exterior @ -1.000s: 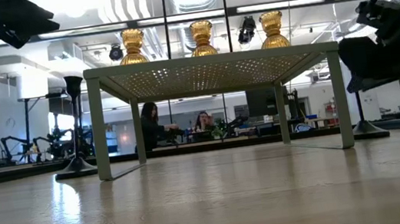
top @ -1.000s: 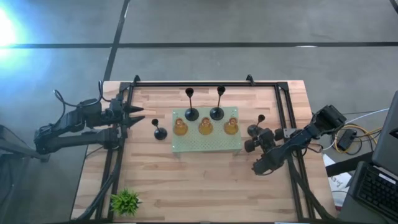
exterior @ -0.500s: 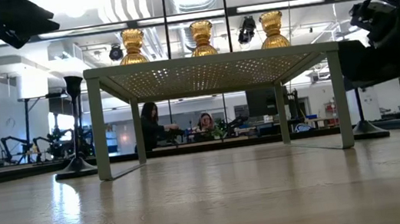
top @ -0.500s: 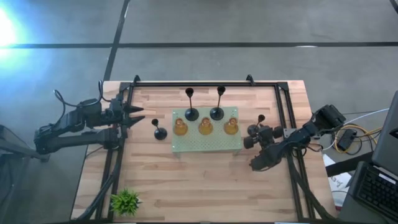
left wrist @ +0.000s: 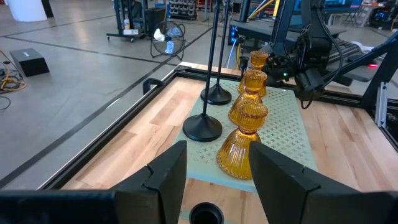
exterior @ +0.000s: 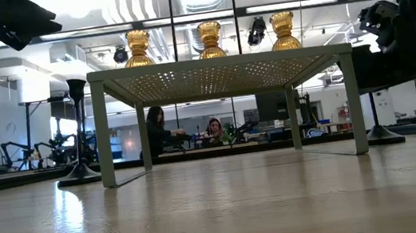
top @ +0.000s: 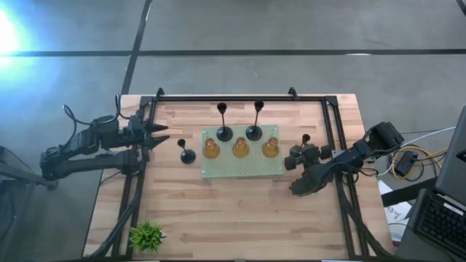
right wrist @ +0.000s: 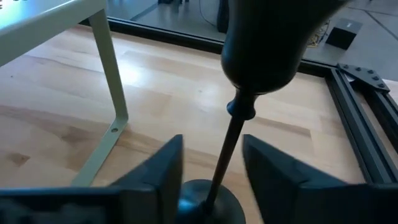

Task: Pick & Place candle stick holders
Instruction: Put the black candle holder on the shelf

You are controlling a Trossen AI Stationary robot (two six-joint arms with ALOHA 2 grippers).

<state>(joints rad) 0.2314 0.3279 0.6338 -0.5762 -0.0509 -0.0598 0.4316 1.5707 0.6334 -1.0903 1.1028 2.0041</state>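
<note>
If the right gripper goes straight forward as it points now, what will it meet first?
Probably the black candle stick holder: its stem rises between the open fingers of the right gripper, very near. Depth is hard to judge.

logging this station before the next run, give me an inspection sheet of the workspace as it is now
surface: pale wooden table inside a black frame.
job's things: three amber glass candle holders and two black stemmed holders on the pale green perforated board; one black holder left of the board, one right of it.
clutter: small green leafy plant.
grippers: right gripper fingers open around the right-hand stem; left gripper open, waiting at the left edge.
cables: loose wires past the right edge.
surroundings: seated people in the room behind.
</note>
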